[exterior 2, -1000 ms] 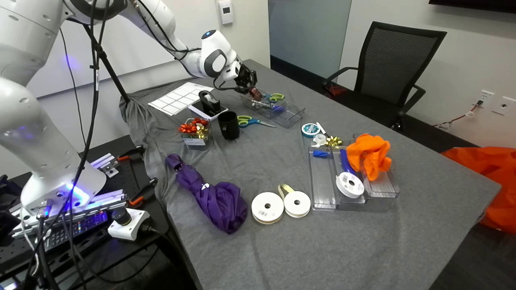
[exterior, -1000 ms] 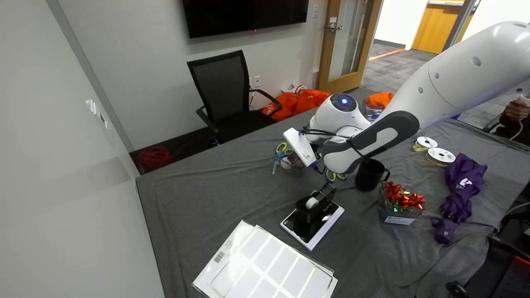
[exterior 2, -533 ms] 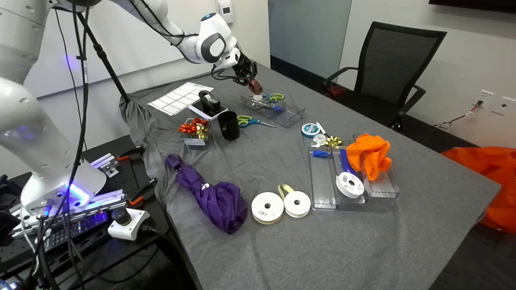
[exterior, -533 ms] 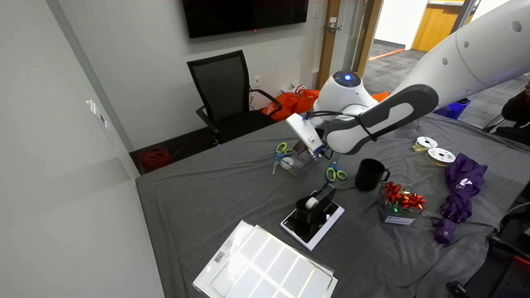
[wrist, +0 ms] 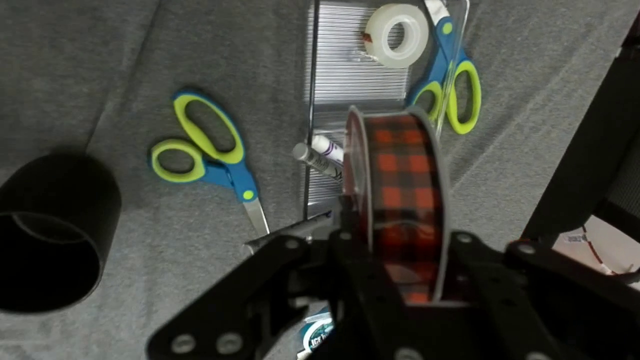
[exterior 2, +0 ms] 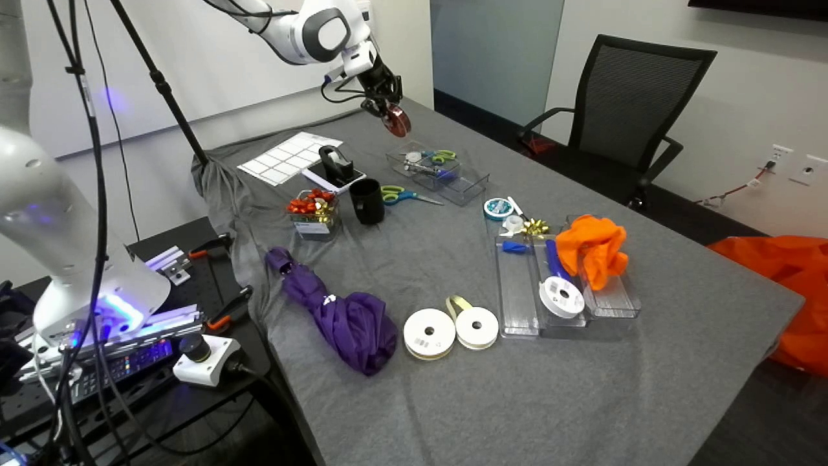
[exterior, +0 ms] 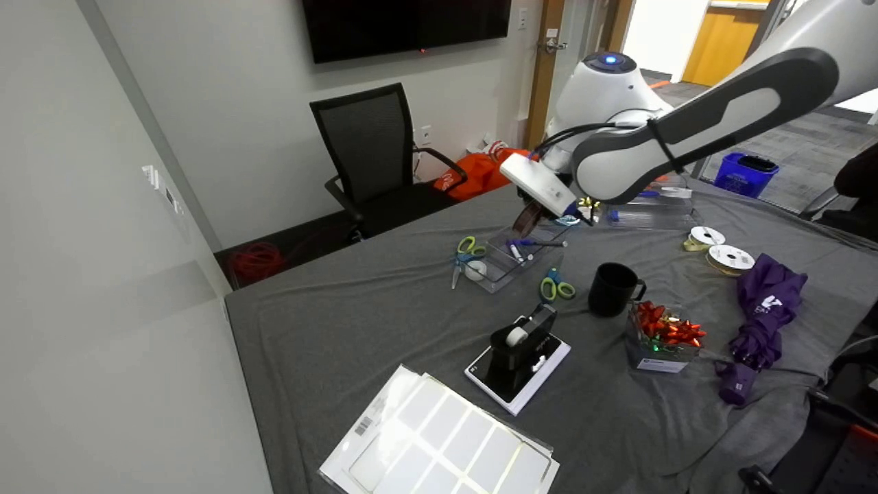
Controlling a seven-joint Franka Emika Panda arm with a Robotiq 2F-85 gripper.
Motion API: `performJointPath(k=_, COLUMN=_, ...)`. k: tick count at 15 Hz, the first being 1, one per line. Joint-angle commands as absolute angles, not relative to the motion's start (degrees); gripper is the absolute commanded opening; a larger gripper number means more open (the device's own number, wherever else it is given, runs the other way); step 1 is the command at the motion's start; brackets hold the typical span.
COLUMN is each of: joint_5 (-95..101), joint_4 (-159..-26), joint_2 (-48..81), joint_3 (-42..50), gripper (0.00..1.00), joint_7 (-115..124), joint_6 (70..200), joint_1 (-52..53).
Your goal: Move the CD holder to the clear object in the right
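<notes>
No CD case shows; my gripper [wrist: 405, 240] is shut on a round spool of red-and-black plaid ribbon [wrist: 407, 175], its jaws on both flanges. The spool hangs on edge in the air, as both exterior views show [exterior: 527, 219] [exterior 2: 396, 122]. Below it on the table is a clear tray [wrist: 340, 65], also seen in an exterior view [exterior 2: 475, 191], with markers, a tape roll [wrist: 397, 35] and scissors in or at it. More clear trays [exterior 2: 516, 304] stand at the right of that exterior view, with an orange cloth [exterior 2: 592, 249] and a white spool [exterior 2: 561, 297] in them.
A black mug [exterior: 612, 289], scissors [exterior: 554, 287], a box of bows [exterior: 662, 339] and a tape dispenser [exterior: 518, 343] on a white box stand nearby. A purple umbrella [exterior 2: 336, 310], two white ribbon spools [exterior 2: 429, 333] and a teal tin [exterior 2: 498, 208] lie on the table.
The gripper has lifted the plaid spool up from the clear tray. In the exterior views, the arm moved up, to the right in one and slightly left in another. The tabletop things stayed put.
</notes>
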State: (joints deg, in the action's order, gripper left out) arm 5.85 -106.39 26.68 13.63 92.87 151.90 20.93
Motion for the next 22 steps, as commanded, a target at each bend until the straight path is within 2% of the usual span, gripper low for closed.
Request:
performJointPath(k=1, joint_5=7.55, joint_4=-112.73, joint_2=19.03, joint_3=9.66, gripper=0.07, joint_7=85.93, joint_6=147.50, joint_1=16.36)
performJointPath(k=11, joint_5=9.93, joint_4=-116.66, joint_2=13.80, joint_3=8.81, gripper=0.07, joint_7=79.70, joint_6=145.27, joint_1=8.68)
performJointPath(k=22, joint_5=8.32, joint_4=-104.40, joint_2=22.33, joint_3=9.91, gripper=0.07, joint_7=104.75, joint_6=144.46, joint_1=7.77)
